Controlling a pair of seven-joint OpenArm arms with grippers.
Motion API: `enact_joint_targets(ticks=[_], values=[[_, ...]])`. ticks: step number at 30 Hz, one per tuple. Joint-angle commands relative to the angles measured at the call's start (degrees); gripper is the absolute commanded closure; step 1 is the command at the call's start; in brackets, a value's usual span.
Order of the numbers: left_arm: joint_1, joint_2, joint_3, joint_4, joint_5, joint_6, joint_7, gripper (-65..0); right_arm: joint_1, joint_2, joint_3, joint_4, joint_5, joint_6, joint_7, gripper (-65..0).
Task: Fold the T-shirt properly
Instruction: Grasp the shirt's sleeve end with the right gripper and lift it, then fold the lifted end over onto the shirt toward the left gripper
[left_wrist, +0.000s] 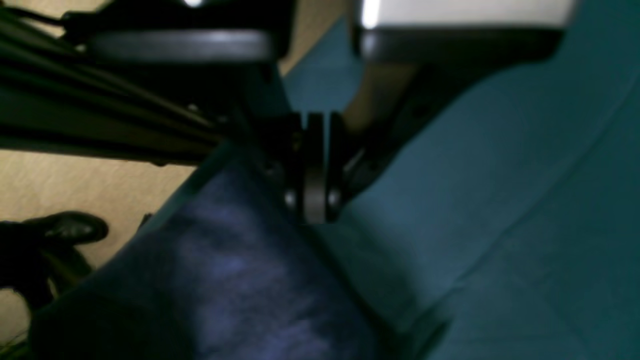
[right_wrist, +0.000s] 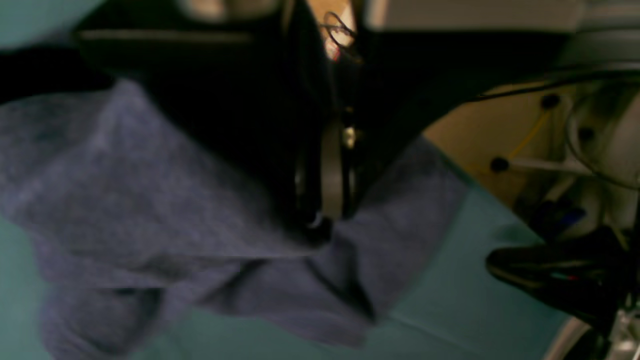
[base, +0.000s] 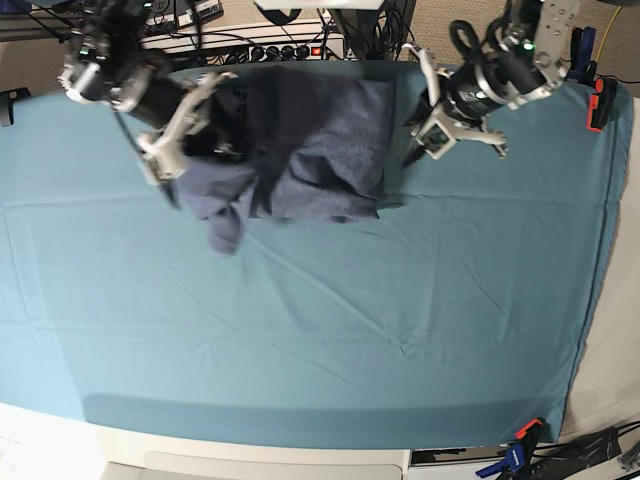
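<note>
The slate-blue T-shirt lies bunched at the far middle of the table, plain side showing. My right gripper is at its left side, shut on a fold of the T-shirt. The cloth gathers around that gripper, and a flap hangs below it. My left gripper is at the shirt's right edge and is shut. In the left wrist view the gripper has its tips right at the hem of the T-shirt. I cannot tell whether any cloth is pinched there.
The teal table cloth covers the whole table. A power strip and cables run along the far edge. One clamp sits on the right edge, another clamp at the near right corner. A dark shoe is on the floor.
</note>
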Motion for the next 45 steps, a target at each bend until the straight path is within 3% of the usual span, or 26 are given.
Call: enact_joint_targets(ticks=[1, 6, 11, 15, 22, 29, 36, 45], values=[[0.3, -0.3, -1.0, 1.1, -1.9, 0.0, -0.5, 0.0, 0.2, -0.2, -1.7, 1.1, -0.1, 0.1, 2.4, 0.0], [0.8, -0.3, -3.2, 1.1, -3.7, -1.1, -0.2, 0.0, 1.1, -0.2, -9.9, 1.1, -7.7, -1.3, 5.6, 0.0], [0.8, -0.3, -3.2, 1.1, -3.7, -1.1, -0.2, 0.0, 1.1, -0.2, -14.0, 1.8, -10.7, -2.4, 7.5, 0.0], [0.8, -0.3, -3.2, 1.1, -3.7, -1.1, -0.3, 0.0, 1.1, -0.5, -15.7, 2.8, -12.0, -2.5, 8.7, 0.0], [0.8, -0.3, -3.2, 1.1, -3.7, -1.1, -0.3, 0.0, 1.9, -5.6, -15.7, 3.3, -16.0, -3.8, 10.6, 0.0], [0.7, -0.3, -3.2, 1.1, -3.7, -1.1, -0.3, 0.0, 2.8, -5.7, -15.7, 2.9, -22.5, -7.0, 13.9, 0.0], [0.8, -0.3, -3.2, 1.1, -3.7, -1.1, -0.3, 0.0, 2.8, -5.7, -16.3, 2.4, -22.5, -7.4, 14.5, 0.0], [0.8, -0.3, -3.2, 1.1, -3.7, -1.1, -0.2, 0.0, 4.5, -7.0, -27.5, -5.4, -31.8, -8.9, 16.6, 0.0]])
